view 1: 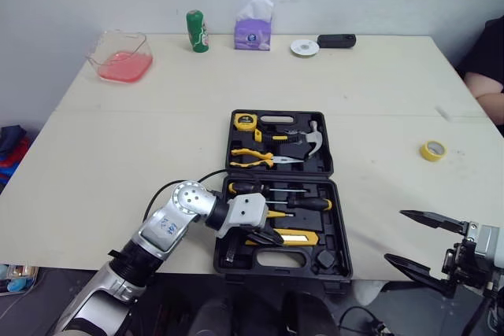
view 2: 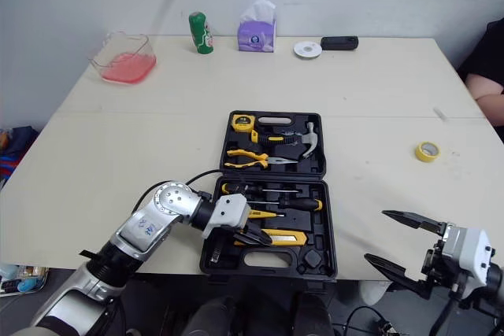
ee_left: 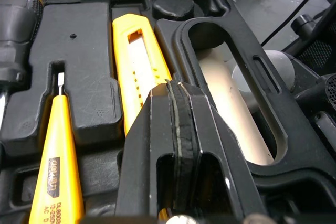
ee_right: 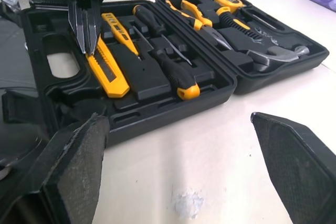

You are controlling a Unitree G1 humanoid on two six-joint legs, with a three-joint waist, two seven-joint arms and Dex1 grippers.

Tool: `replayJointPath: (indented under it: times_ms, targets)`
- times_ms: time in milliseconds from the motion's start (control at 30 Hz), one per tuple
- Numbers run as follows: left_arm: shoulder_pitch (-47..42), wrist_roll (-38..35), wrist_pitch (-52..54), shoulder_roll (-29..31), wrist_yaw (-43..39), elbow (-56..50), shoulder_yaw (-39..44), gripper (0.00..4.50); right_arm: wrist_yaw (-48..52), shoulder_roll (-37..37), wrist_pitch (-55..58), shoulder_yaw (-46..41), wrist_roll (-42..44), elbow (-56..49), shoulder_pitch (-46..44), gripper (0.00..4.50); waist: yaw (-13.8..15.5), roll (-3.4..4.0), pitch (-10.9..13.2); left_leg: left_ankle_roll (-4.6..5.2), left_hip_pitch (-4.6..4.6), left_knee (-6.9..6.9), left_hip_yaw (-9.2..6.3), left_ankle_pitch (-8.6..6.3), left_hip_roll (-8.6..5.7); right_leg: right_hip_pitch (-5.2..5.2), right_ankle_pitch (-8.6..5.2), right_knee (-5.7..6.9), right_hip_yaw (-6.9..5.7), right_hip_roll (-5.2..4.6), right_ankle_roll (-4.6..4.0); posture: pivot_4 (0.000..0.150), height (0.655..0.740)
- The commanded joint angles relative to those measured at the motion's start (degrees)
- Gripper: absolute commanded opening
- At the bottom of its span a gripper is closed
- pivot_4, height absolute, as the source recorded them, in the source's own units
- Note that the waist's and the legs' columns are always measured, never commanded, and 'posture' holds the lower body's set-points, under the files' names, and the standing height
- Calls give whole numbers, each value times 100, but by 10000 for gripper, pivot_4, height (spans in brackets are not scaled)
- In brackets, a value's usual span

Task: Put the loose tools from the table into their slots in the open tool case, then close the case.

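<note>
My left gripper (ee_right: pixel 86 48), pinched closed, seems to be seating the utility knife (ee_right: pixel 108 73) in its slot, lower centre; right gripper (view 1: pixel 417 243) wide; next: back off, close tool case (ee_right: pixel 173 111).

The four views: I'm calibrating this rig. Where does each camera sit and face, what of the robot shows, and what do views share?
Left eye view: on the head, facing forward and down at the table and open tool case; shows the left gripper over the case and the right gripper by the near edge.
Right eye view: its stereo twin, same scene.
Left wrist view: on the left wrist, looking along shut fingers onto the utility knife.
Right wrist view: on the right wrist, looking between open fingers toward the case; shares the knife and left gripper.
</note>
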Motion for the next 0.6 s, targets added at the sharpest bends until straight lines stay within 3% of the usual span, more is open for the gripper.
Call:
replayJointPath:
  times_ms: [33,200,300,467,600]
  targets:
    - [216,588,208,228,274,412,-226,836,-79,-72,59,-60,38,-168,-21,45000,3,1,-7,0,2,0,0,0,0,2,0,0,1,-1,0,1500,7400]
    - [303,215,-209,143,214,244,100,836,-206,-119,191,-65,43,-194,-121,45000,-3,5,-17,1,1,-1,-2,-2,0,0,0,0,3,-4,-1,1500,7400]
    - [316,-497,-233,-43,252,-278,754,836,-485,-166,418,-253,125,-171,-230,45000,-10,0,-9,1,-8,-1,-2,-1,1,-13,0,3,3,-5,-2,1500,7400]
    - [487,-1491,297,390,-98,-833,1620,836,-803,-170,538,-716,142,120,-322,45000,-19,-8,15,-3,-23,-1,-2,-1,5,-30,-3,6,-3,-4,-7,1500,7400]
    - [657,-1544,311,600,616,-731,2617,14068,-989,-178,637,-1146,117,568,-297,45000,-6,-12,19,-3,-24,-4,-1,-3,6,-27,-4,-3,-8,-3,-8,1500,7400]
